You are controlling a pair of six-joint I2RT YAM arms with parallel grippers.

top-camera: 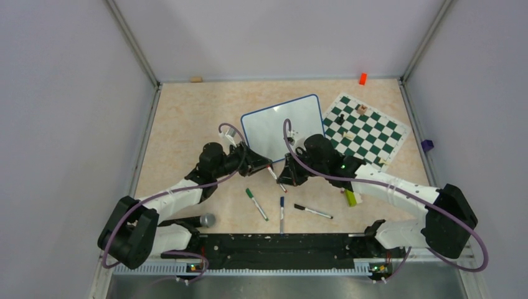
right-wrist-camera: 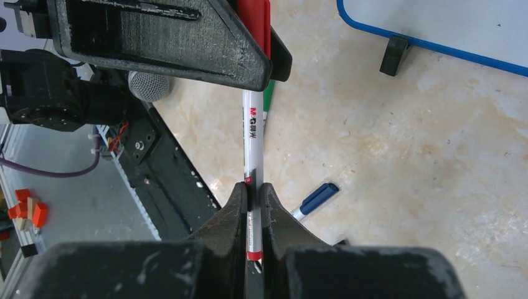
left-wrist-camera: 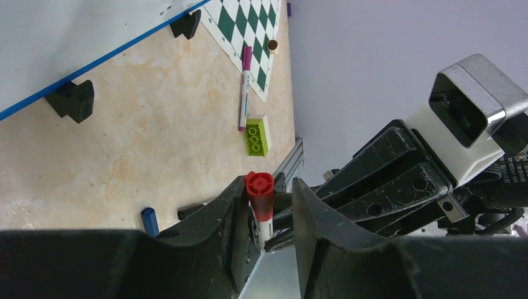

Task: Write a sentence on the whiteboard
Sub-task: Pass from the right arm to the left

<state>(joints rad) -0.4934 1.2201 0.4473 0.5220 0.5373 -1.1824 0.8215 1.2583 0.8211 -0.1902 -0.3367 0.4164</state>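
Left gripper [left-wrist-camera: 269, 187] has its jaws a little apart, one on each side of the red cap [left-wrist-camera: 259, 185] of a pen [right-wrist-camera: 252, 143]. One finger [left-wrist-camera: 231, 208] touches the cap and the other has a small gap beside it. Right gripper [right-wrist-camera: 254, 190] is squeezed tight on the white body of the same pen, lower down. The pen runs straight from one gripper to the other. Both grippers meet just in front of the whiteboard [top-camera: 283, 124], near its front edge. The whiteboard sits on the table [top-camera: 187, 124] with its blue frame and small black feet [left-wrist-camera: 73, 99], and its face looks plain white. Just beside the whiteboard, on its right, lies the green and white chess mat [top-camera: 367, 124]. A green brick [left-wrist-camera: 256, 136] and a pink pen [left-wrist-camera: 244, 87] lie near the front corner of that mat. Farther in front of the whiteboard, past the grippers, three more pens lie on the table: a green one [top-camera: 256, 204], a blue one [top-camera: 281, 213] and a black one [top-camera: 313, 212]. A microphone [top-camera: 203, 220] lies to the left of these pens, well apart from the whiteboard.
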